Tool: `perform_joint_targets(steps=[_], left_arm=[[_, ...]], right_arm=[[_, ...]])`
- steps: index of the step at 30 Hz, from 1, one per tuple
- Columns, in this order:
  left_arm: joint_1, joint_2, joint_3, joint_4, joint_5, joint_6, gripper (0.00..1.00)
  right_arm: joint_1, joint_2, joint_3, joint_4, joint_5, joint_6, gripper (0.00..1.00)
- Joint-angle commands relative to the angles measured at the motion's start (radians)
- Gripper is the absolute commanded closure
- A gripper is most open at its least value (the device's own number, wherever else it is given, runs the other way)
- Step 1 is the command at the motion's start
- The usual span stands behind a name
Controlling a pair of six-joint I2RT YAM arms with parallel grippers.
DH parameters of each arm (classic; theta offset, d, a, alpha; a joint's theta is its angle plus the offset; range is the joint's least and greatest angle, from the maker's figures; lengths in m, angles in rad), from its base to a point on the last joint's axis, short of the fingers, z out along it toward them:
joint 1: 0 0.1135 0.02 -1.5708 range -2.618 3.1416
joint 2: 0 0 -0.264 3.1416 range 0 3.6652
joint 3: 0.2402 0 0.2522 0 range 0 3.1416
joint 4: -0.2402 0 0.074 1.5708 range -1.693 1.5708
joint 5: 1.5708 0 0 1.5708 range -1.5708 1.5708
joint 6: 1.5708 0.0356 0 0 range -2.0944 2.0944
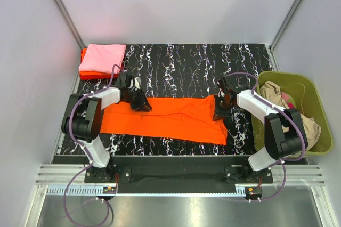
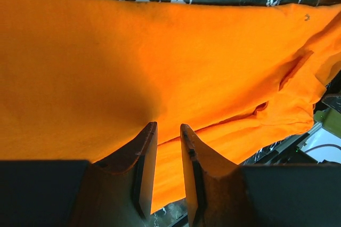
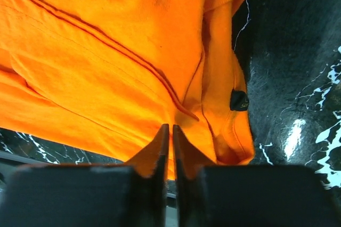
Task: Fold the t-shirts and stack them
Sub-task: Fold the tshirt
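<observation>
A bright orange t-shirt (image 1: 170, 118) lies on the black marbled table, folded into a long band. My left gripper (image 1: 143, 103) hovers over the shirt's far left edge. Its jaws stand a little apart (image 2: 169, 126), with nothing between them and orange cloth (image 2: 160, 56) beneath. My right gripper (image 1: 219, 114) is at the shirt's right end near the collar, jaws pressed together (image 3: 171, 126) with the tips just above the orange cloth (image 3: 106, 67). A black neck label (image 3: 239, 100) shows beside it. A folded light pink t-shirt (image 1: 103, 57) rests on a red-orange one (image 1: 84, 72) at the far left corner.
An olive-green basket (image 1: 287, 76) stands off the table's right edge, holding a beige shirt (image 1: 274, 94) and a bit of magenta cloth (image 1: 288, 98). White walls close in the back and both sides. The arm bases sit along the near rail.
</observation>
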Motion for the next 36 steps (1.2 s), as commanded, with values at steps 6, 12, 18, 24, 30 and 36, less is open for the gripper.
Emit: perform_joint_targets(steps=[6,12,18,24,30,36], left_arm=[[0.002,-0.019,0.011,0.0,-0.013,0.02,0.71],[0.002,-0.018,0.015,0.002,-0.005,0.022,0.71],[0.003,-0.024,0.013,0.003,-0.001,0.023,0.71],[0.002,-0.025,0.013,0.003,-0.004,0.023,0.72],[0.002,-0.024,0.016,0.003,-0.001,0.023,0.72],[0.002,-0.019,0.019,0.005,0.002,0.022,0.72]], right_arm=[[0.005,0.005,0.001,0.008,0.09,0.151,0.62],[0.005,-0.01,-0.027,0.063,0.105,0.219,0.6],[0.007,0.004,-0.022,0.066,0.13,0.233,0.61],[0.005,0.013,-0.02,0.072,0.133,0.237,0.6],[0.005,0.024,-0.031,0.071,0.145,0.231,0.57],[0.005,0.03,-0.03,0.077,0.134,0.224,0.57]])
